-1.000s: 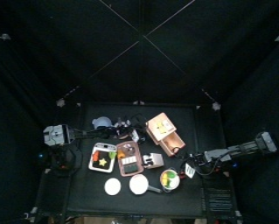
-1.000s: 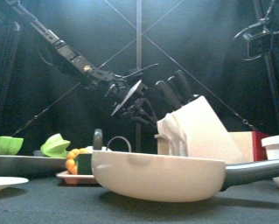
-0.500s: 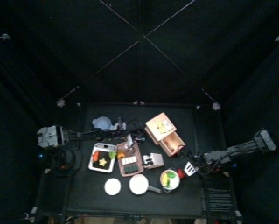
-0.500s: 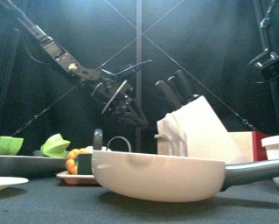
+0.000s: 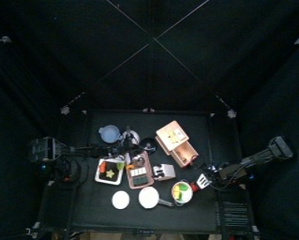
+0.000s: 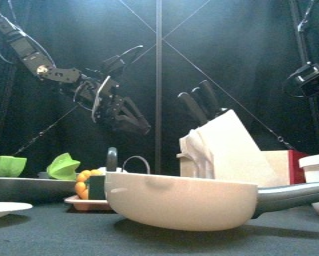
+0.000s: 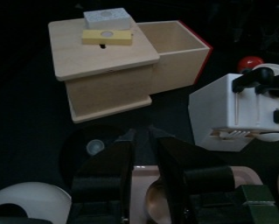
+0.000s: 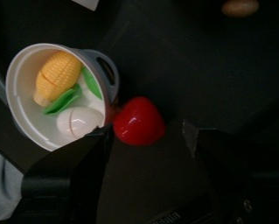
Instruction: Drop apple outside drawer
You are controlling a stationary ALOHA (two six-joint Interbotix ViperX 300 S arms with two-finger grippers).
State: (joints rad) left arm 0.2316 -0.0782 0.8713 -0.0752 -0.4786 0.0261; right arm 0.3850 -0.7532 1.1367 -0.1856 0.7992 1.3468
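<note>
Pulling back from the drawer (image 7: 107,66), the left gripper (image 7: 144,150) is hanging with its jaws parted and nothing between them, while the apple (image 7: 249,63) is lying outside the drawer, just beside the bowl of vegetables. The right gripper (image 8: 148,150) is gaping wide and empty over by the bowl (image 8: 24,96). Being round, the apple is probably liable to roll off if a retreating arm nudges the bowl.

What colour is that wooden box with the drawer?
The drawer is pale tan wood with a red side, clearest in the left wrist view.
</note>
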